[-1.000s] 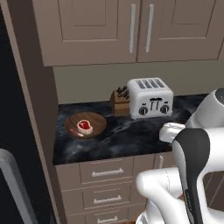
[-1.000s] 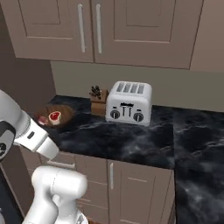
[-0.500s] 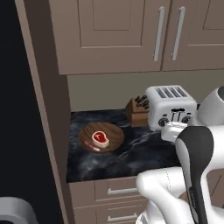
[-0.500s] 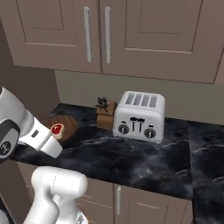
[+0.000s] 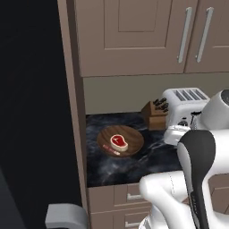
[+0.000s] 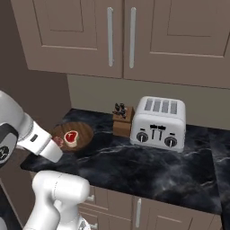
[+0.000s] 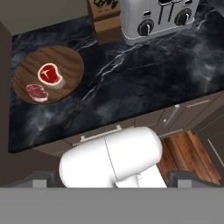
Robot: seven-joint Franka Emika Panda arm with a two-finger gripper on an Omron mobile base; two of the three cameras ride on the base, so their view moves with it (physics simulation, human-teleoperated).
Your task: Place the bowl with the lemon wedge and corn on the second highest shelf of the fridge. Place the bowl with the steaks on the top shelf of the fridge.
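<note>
the wide shallow dark brown wooden dish (image 7: 48, 74) sits at the upper left of my hand view, flat on the black marble table (image 7: 131, 83), near the table's left end beside the brown cabinet side wall. on it lie the flat red raw steak with a white fat rim (image 7: 50, 74) and, just beside it toward the lower left, the smaller pinkish-red strip (image 7: 36, 92). in the left base view the dish (image 5: 120, 140) is at mid frame, left of my forearm; in the right base view it (image 6: 72, 134) is at centre left, partly behind my arm.

my hand is released, jaws at their widest, nothing in them; the fingertips themselves are hard to make out at the bottom edge of the hand view. the dish lies ahead and to the left of the hand, well apart from it, so i judge the coming move is a reach up-left in that view and down onto its rim.

the silver four-slot toaster (image 7: 157, 17) and the wooden knife block (image 7: 103, 19) are cut off at the top.
</note>
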